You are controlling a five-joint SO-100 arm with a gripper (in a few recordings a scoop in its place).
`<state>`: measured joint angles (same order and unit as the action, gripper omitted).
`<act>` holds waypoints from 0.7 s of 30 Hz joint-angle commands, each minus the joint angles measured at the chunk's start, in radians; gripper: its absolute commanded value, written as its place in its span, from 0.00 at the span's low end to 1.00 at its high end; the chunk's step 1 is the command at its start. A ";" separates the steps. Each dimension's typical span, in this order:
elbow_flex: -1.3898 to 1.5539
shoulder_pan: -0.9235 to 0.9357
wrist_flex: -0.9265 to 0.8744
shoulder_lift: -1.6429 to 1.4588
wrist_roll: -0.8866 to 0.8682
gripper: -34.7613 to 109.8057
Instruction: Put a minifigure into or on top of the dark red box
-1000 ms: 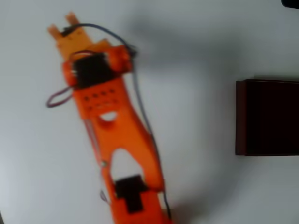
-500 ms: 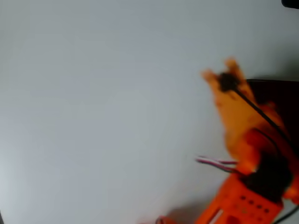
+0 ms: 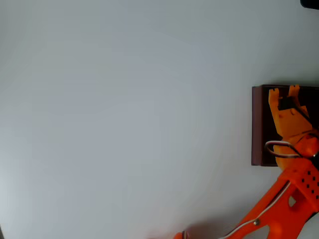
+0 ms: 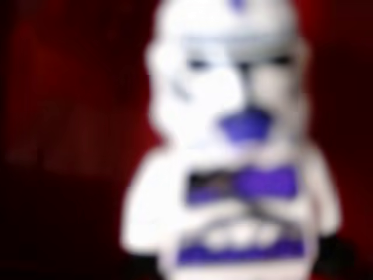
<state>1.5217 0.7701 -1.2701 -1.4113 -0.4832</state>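
The carry appears finished: the gripper (image 3: 281, 91) is held over the dark red box (image 3: 257, 124), at three o'clock on the table (image 3: 124, 114) in the overhead view. The minifigure (image 4: 233, 151), smooth white plastic with purple marks, is seemingly grasped against the red interior. Release is judged next.

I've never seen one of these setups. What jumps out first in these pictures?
In the overhead view, the bright orange arm reaches up from the bottom right, its gripper over the dark red box at the right edge of the pale table. In the wrist view, a blurred white minifigure with blue-purple marks sits very close to the camera, against a dark red background.
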 commanded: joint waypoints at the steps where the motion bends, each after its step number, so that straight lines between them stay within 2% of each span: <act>1: 0.003 0.012 -0.012 -0.040 -0.009 0.40; 5: 0.078 -0.037 -0.025 -0.173 0.034 0.45; 10: 0.325 -0.172 -0.018 -0.575 0.215 0.40; 14: 0.650 -0.376 0.049 -1.112 0.288 0.32; 17: 0.853 -0.561 0.034 -1.497 0.298 0.28; 21: 1.060 -0.827 0.060 -1.799 0.328 0.24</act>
<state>2.4498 0.1104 -1.2333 -2.9529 -0.1733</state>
